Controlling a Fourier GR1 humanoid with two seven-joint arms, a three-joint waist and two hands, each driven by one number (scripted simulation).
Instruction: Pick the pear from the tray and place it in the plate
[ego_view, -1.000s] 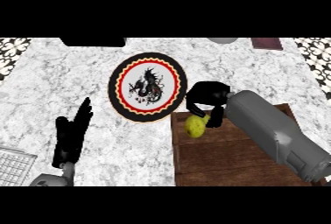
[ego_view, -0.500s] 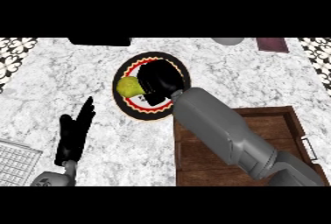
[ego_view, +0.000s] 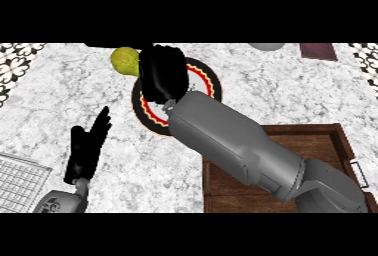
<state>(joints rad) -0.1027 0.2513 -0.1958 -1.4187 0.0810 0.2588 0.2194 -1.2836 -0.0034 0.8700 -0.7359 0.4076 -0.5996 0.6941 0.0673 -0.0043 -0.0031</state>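
Pickup done: gripping pear (ego_view: 125, 60) in right hand (ego_view: 164, 70), off tray (ego_view: 332, 137), hovering at plate (ego_view: 214, 86) far-left rim (not centred). To do: centre, release. Keeping left hand (ego_view: 85, 145) open, idle.

A countertop (ego_view: 295, 85) of white marble with grey veins fills the view, evenly lit. A black-and-white floral patterned surface shows at its upper left corner (ego_view: 18, 52) and its upper right corner (ego_view: 366, 50). A grey rounded object (ego_view: 264, 46) and a dark maroon rectangle (ego_view: 319, 51) lie at the far edge, and a white wire grid (ego_view: 18, 185) sits lower left.
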